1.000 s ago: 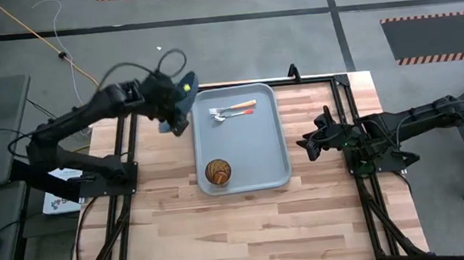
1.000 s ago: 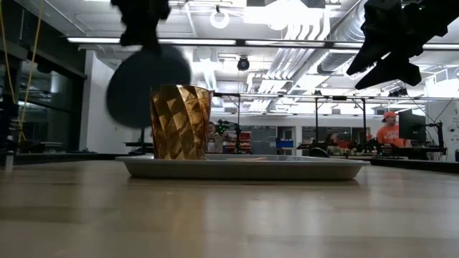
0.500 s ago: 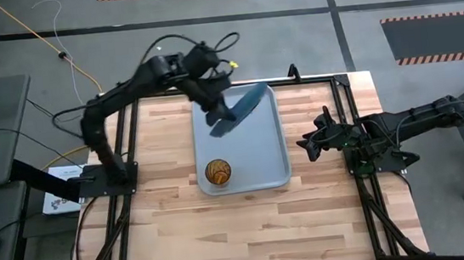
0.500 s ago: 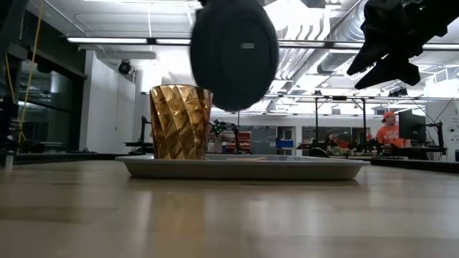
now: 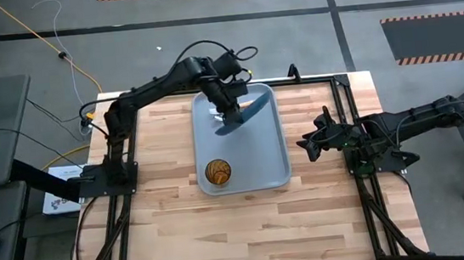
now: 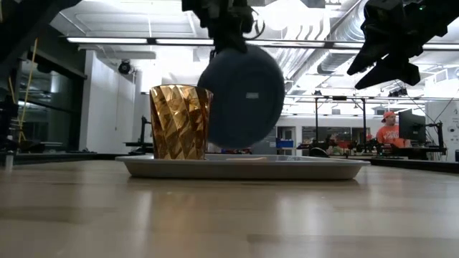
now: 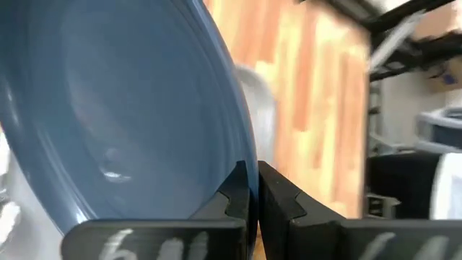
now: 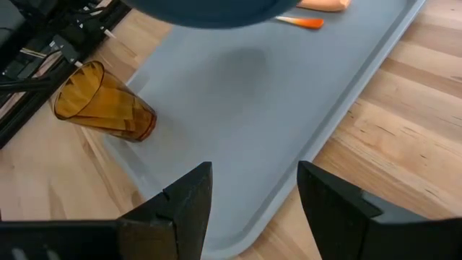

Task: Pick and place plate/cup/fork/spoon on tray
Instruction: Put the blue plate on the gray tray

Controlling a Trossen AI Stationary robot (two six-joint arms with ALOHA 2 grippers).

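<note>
My left gripper [image 5: 228,105] is shut on the dark teal-blue plate [image 5: 246,112], which stands steeply tipped over the far part of the grey-blue tray [image 5: 273,156]. The plate also shows in the low view [image 6: 240,97] and the left wrist view [image 7: 123,108]. The amber cup [image 5: 218,172] stands upright on the tray's near left part. The plate hides part of the fork and spoon from above; a salmon handle end [image 8: 325,3] and an orange-red one [image 8: 307,22] show on the tray. My right gripper [image 5: 306,147] is open and empty, in the air right of the tray. My left gripper pinches the plate's raised rim [image 7: 245,155] between its two fingers, one finger on the plate's inner face and one on its underside. The fingers come from above, pointing down. The plate hangs below them almost on edge, its lower rim [image 6: 237,145] just above the tray.
Bare wooden table top [image 5: 164,222] lies left, right and near of the tray. Black frame rails [image 5: 128,200] run along the table's left and right sides. A person in orange [image 6: 389,129] is far off in the room behind.
My left gripper has carried the plate from beside the tray's far left corner toward the table's right, over the tray's far part. The plate has turned in the hold and now covers part of the fork and spoon from above.
</note>
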